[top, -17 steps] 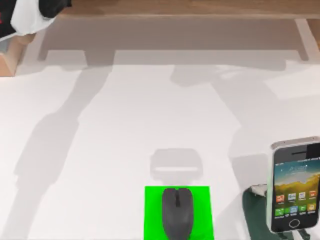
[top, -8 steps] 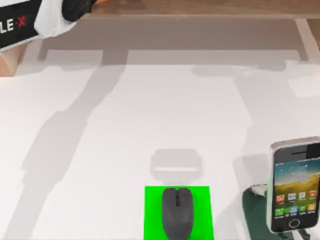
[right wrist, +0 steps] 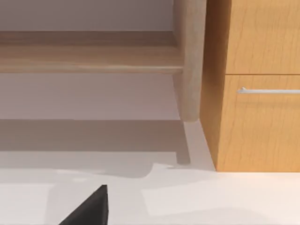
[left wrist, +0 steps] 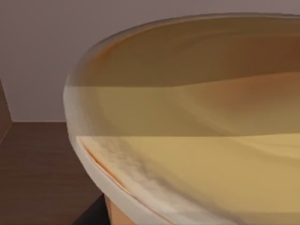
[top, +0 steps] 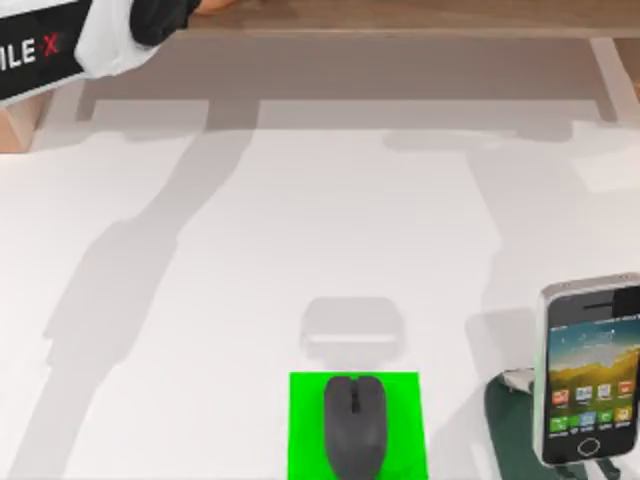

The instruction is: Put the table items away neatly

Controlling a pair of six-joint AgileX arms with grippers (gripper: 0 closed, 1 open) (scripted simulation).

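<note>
One label, "ILE X", on left arm (top: 60, 45); gripper state unreadable.

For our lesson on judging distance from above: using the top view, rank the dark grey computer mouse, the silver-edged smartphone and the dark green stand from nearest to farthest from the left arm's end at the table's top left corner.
1. Dark grey computer mouse, bottom centre, on the bright green square pad.
2. Dark green stand, bottom right.
3. Silver-edged smartphone, propped on that stand at the right edge; nearly level with the stand, so a close call.

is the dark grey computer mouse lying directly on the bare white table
No, the dark grey computer mouse lies on the bright green square pad, which lies on the white table.
</note>
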